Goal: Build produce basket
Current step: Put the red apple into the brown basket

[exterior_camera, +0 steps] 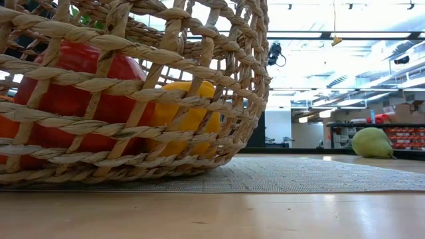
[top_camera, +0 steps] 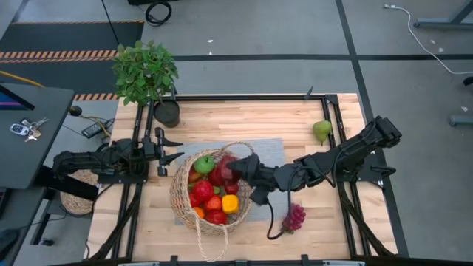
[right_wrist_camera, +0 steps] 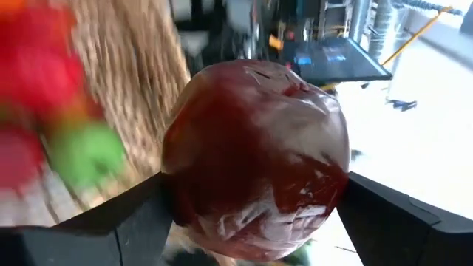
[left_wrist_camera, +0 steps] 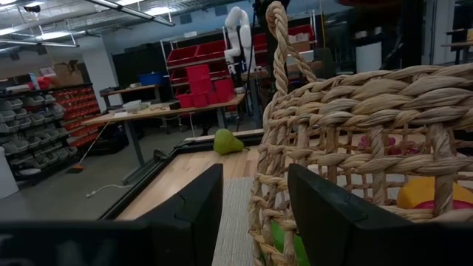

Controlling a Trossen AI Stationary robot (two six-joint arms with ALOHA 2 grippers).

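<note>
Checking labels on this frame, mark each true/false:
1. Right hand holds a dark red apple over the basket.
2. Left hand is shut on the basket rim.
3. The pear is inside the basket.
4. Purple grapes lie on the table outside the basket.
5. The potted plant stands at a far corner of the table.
1. True. The right hand grips the dark red apple above the basket.
2. False. The left hand is open beside the basket, holding nothing.
3. False. The pear lies on the table, far from the basket.
4. True. The grapes lie on the wood beside the basket.
5. True. The potted plant is at the far left corner.
</note>
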